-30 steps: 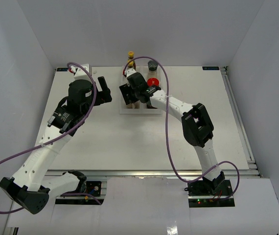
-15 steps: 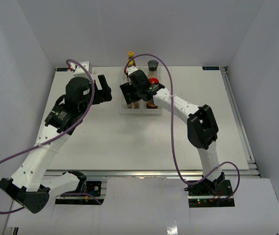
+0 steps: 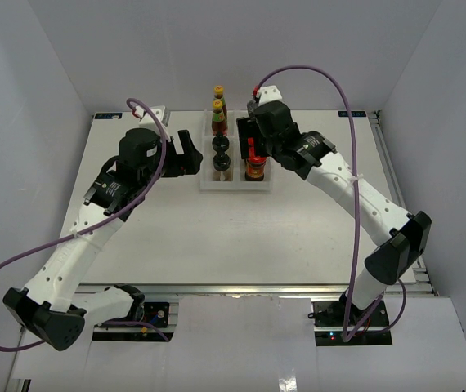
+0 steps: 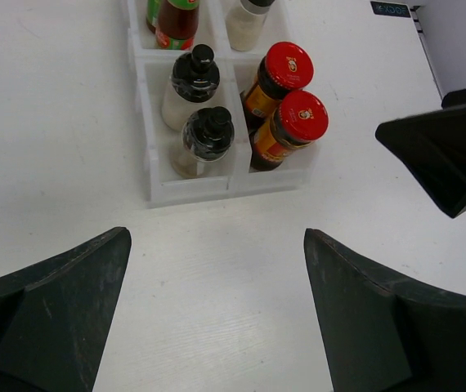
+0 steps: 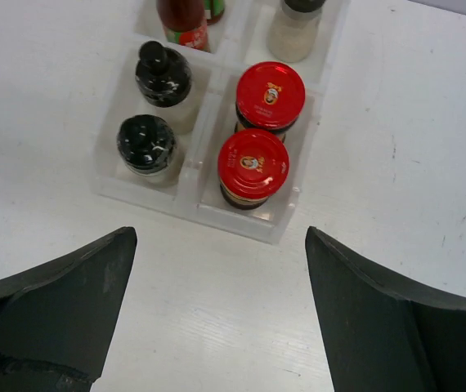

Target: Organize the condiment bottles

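Close by me, both arms are reaching out over the bench (image 3: 217, 245). The left gripper (image 4: 217, 241) is hanging wide open and empty, just off the left side of the white divided tray (image 4: 190, 193). The right gripper (image 5: 221, 238) is spread just as wide, also holding nothing, and is hovering above the tray's right side.

All seven bottles are sitting in the tray. In the near left compartment two black-capped shakers (image 4: 209, 135) are standing one behind the other. In the near right compartment two red-lidded amber jars (image 5: 253, 163) are touching, and in the left wrist view they look tilted. Beyond them, two red sauce bottles (image 3: 218, 110) with green-edged labels are filling the far left compartment. The pale shaker (image 5: 292, 33) is standing alone in the far right one.

From above, the right arm is hiding the pale shaker. Only that top view is showing the yellow caps, which both wrist views are cropping off.
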`<state>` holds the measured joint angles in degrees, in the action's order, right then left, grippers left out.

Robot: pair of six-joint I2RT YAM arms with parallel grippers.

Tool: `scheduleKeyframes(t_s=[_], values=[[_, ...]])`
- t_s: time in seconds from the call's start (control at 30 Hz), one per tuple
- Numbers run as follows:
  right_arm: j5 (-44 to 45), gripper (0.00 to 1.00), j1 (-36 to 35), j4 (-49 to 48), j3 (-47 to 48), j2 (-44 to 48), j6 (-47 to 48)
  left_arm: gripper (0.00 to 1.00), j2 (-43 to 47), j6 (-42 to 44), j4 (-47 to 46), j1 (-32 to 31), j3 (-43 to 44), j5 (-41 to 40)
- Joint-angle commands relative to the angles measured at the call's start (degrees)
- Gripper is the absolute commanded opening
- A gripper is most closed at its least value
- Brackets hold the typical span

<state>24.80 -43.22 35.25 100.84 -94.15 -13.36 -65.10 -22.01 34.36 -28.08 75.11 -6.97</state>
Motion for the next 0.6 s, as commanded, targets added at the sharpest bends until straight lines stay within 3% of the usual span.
scheduleKeyframes(t_s=[0.0, 0.13, 0.57], values=[[5.3, 0.90, 0.3, -1.3, -11.6, 7.8, -2.8, 0.98, 1.4, -2.1, -2.8, 0.2, -1.4, 4.6], [5.6, 0.90, 1.2, -5.5, -21.1, 15.7, -3.1, 0.98, 2.6, -2.2, -3.0, 0.3, -3.2, 3.4], [5.3, 0.90, 1.5, -11.1, -30.1, 28.4, -4.4, 0.98, 5.7, -2.1, -3.8, 0.3, -6.2, 1.8]])
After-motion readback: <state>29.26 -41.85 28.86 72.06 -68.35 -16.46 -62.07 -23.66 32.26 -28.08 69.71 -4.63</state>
